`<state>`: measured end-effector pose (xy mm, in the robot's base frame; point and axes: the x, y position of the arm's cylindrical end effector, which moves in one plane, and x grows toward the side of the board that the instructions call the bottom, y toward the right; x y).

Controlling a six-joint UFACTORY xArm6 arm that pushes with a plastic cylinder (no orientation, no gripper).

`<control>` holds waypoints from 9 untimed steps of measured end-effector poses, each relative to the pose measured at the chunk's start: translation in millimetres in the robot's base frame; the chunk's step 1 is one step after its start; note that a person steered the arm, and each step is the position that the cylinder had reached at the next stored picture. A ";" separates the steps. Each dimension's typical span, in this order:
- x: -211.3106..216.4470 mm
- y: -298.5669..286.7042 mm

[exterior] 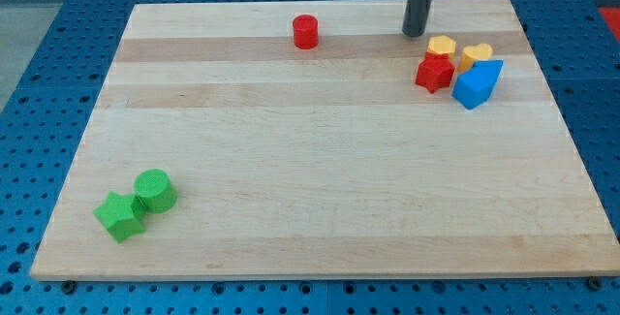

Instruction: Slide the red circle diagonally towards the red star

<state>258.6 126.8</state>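
Red circle (306, 31) lies left of my tip (415, 33).

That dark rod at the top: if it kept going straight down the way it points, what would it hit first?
My tip already points down at the wooden board, so it would meet bare board first; the yellow block sits just to the view's right.

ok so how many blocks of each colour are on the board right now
red: 2, the red circle and the red star
yellow: 2, the yellow hexagon and the yellow heart
blue: 1, the blue block
green: 2, the green star and the green circle
total: 7 blocks
My tip is just above the yellow hexagon.
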 end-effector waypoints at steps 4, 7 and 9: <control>-21.7 -163.2; 6.0 -182.0; 23.3 -143.0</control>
<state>281.9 -16.2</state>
